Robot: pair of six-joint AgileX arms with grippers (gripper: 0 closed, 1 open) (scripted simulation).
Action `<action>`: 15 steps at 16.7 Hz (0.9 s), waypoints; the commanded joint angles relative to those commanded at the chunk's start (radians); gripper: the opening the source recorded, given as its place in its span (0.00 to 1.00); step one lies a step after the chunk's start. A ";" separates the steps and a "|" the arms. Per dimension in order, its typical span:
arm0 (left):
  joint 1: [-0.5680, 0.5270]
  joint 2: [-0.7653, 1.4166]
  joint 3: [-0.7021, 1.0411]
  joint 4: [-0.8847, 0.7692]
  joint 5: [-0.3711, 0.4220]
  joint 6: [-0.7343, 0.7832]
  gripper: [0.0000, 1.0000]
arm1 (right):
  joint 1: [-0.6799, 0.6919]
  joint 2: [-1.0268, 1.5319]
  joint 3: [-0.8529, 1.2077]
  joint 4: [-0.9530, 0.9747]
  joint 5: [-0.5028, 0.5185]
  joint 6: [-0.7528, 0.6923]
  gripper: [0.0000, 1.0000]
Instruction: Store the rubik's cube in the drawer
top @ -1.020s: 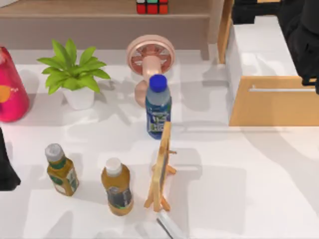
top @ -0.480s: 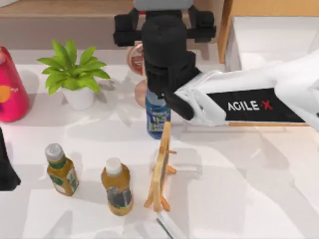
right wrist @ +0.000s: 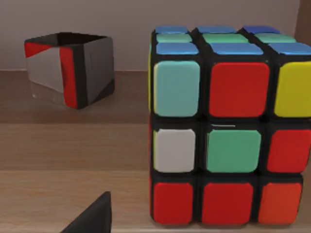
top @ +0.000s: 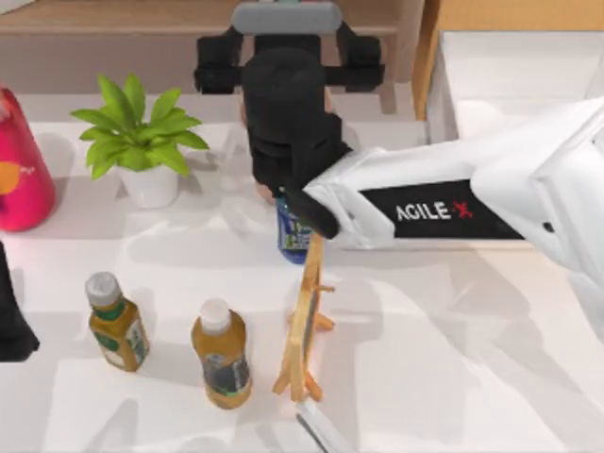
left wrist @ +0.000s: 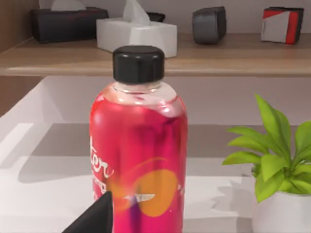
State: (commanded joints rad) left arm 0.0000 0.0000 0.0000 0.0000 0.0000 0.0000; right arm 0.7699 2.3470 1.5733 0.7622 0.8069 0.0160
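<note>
Rubik's cube [right wrist: 228, 126], a small cube of black-gridded red, white, green, yellow and blue squares, sits on the brown wooden shelf [right wrist: 73, 145] at the back of the scene, seen close up and square-on in the right wrist view, with a black, grey and red box [right wrist: 70, 68] further along the same shelf. From above, my right arm [top: 453, 208], white with a black wrist, reaches across the white counter [top: 453, 377] from the right, and its right gripper [top: 286, 66] is up at the shelf edge, hiding the cube from that camera. I cannot tell how far its fingers are open, and nothing shows them touching the cube.

The step in hand looks like the approach to the pick. The next move calls for easing forward until the fingers straddle the cube's sides, closing, lifting it off the shelf, then carrying it right to the large light-wood drawer [top: 491, 75], which stands open with its white inside showing.

The blue-capped bottle [top: 294, 231] and wooden easel [top: 304, 326] stand under the forearm, so the arm should rise before swinging.

My left gripper [left wrist: 92, 218] is parked at the left edge, facing a pink bottle with a black cap [left wrist: 138, 145].
</note>
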 joint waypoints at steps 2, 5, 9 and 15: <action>0.000 0.000 0.000 0.000 0.000 0.000 1.00 | -0.005 -0.003 -0.001 -0.004 -0.003 -0.001 1.00; 0.000 0.000 0.000 0.000 0.000 0.000 1.00 | -0.022 0.009 0.059 -0.040 -0.022 -0.006 1.00; 0.000 0.000 0.000 0.000 0.000 0.000 1.00 | -0.072 0.083 0.194 -0.103 -0.070 -0.004 1.00; 0.000 0.000 0.000 0.000 0.000 0.000 1.00 | -0.081 0.162 0.303 -0.138 -0.079 -0.004 1.00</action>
State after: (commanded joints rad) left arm 0.0000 0.0000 0.0000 0.0000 0.0000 0.0000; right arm 0.6894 2.5085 1.8760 0.6244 0.7281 0.0123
